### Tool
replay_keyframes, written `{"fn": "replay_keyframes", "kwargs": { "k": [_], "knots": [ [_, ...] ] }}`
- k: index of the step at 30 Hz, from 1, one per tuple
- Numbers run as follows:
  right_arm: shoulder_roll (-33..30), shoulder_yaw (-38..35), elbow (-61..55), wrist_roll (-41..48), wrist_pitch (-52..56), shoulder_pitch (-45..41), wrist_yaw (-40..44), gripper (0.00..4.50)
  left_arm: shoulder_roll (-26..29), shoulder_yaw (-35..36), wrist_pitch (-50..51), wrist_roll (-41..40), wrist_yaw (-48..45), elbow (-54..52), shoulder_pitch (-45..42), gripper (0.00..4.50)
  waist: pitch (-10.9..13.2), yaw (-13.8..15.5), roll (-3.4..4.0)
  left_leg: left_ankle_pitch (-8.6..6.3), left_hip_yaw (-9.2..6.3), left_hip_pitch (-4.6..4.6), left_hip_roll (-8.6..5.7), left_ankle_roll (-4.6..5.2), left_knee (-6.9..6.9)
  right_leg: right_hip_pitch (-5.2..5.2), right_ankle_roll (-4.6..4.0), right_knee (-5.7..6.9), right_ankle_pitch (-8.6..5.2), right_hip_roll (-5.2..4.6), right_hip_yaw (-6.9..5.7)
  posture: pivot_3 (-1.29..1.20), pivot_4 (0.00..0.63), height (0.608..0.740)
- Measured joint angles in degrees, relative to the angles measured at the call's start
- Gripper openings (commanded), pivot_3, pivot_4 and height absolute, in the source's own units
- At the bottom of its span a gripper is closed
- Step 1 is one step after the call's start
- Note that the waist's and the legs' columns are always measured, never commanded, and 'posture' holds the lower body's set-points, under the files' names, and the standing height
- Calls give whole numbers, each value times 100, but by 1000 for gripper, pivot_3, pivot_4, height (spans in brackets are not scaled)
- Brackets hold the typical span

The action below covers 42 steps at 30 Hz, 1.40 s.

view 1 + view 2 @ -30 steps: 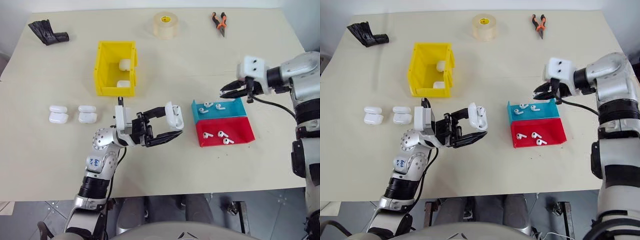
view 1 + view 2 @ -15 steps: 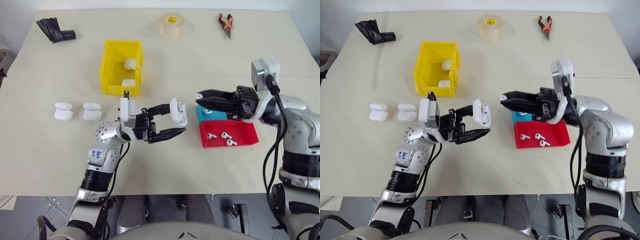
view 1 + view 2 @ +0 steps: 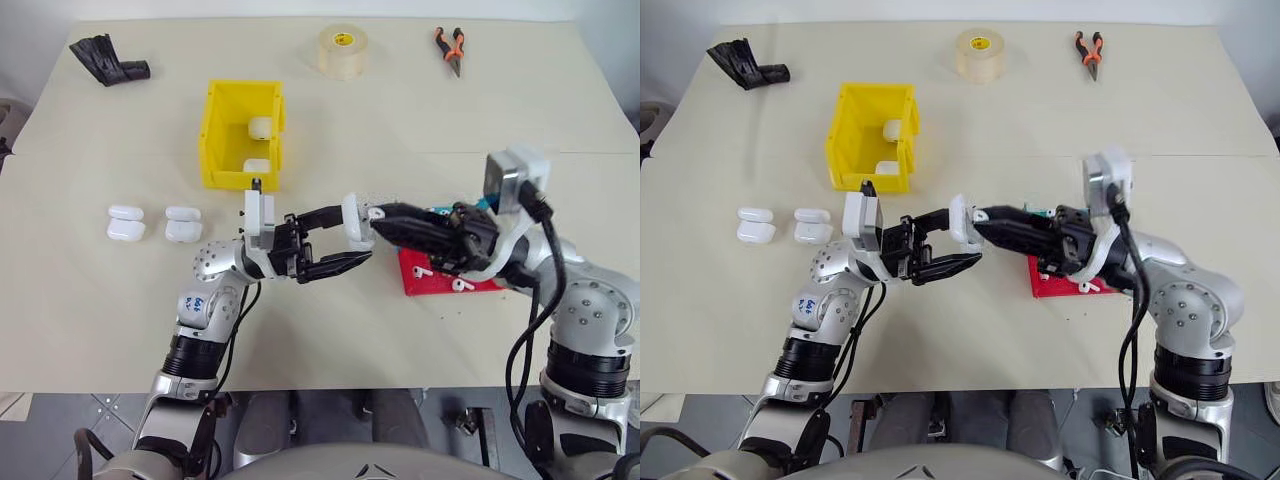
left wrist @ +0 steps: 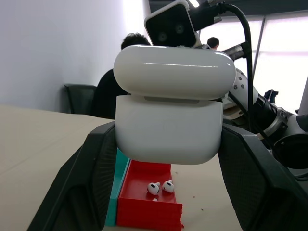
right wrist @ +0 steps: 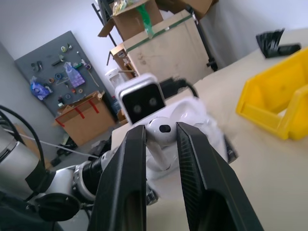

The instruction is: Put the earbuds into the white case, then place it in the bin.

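My left gripper (image 3: pixel 353 236) is shut on the white case (image 3: pixel 355 217), holding it in the air over the middle of the table with its lid flipped open (image 4: pixel 171 108). My right gripper (image 3: pixel 377 216) reaches in from the right, its tips right at the case. It is shut on one of the earbuds (image 5: pixel 160 130), stem toward the case's mouth; whether the two touch is unclear. More earbuds (image 4: pixel 161 186) lie in the red tray (image 3: pixel 418 284). The yellow bin (image 3: pixel 220 140) stands at the back left with two white cases (image 3: pixel 260 128) inside.
Two more white cases (image 3: pixel 127 222) (image 3: pixel 184 222) lie left of my left arm. The blue tray (image 3: pixel 1040 212) is mostly hidden behind my right gripper. A tape roll (image 3: pixel 343 48), pliers (image 3: pixel 446 47) and a black object (image 3: pixel 108 60) sit along the far edge.
My right gripper swung from above the blue tray leftward to the held case, rolling its wrist. The left gripper kept the case about where it was. The camera shifted slightly.
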Motion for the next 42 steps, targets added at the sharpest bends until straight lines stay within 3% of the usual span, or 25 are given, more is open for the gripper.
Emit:
{"fn": "replay_keyframes", "kwargs": {
  "k": [14,23,28,33,36,39,42],
  "knots": [
    [-165,379,31,-237,-633,153,104,543,-28,18,58,10,24,11,1,2762,0,6,0,0,0,1,0,1,0,0,0,-1,0,0,0,0,150,740],
    [-439,353,277,-106,-422,63,-33,3500,38,89,283,-37,7,-29,-1,2762,0,16,0,-1,0,1,0,1,0,1,0,-2,0,-1,0,0,150,740],
    [-992,321,514,-366,-543,89,230,3500,242,73,367,10,105,-83,1,2762,0,13,-1,-1,0,1,0,2,-1,0,0,-3,0,-1,0,0,150,740],
    [-1297,356,917,-1111,-1229,26,532,2258,833,-13,75,946,578,-13,-91,2762,1,7,-1,-1,4,3,0,1,-4,0,0,-3,0,0,1,0,150,740],
    [-1511,800,1153,-2153,-2256,-81,906,1099,1267,-192,-163,1738,793,224,-274,2762,1,11,-1,-1,7,5,-1,1,-10,0,0,-6,0,0,1,0,150,740],
    [-1395,1134,1286,-2611,-2837,-129,1165,112,1394,-381,-185,2060,827,251,-324,2762,1,6,-2,-1,7,3,-1,1,-14,-1,0,-11,0,0,0,0,150,740],
    [-1068,1345,1334,-2651,-2949,-345,1249,45,1387,-598,9,2193,828,200,-445,2762,2,2,-3,0,5,2,0,1,-11,-1,0,-7,0,1,-3,0,150,740]
  ]
}}
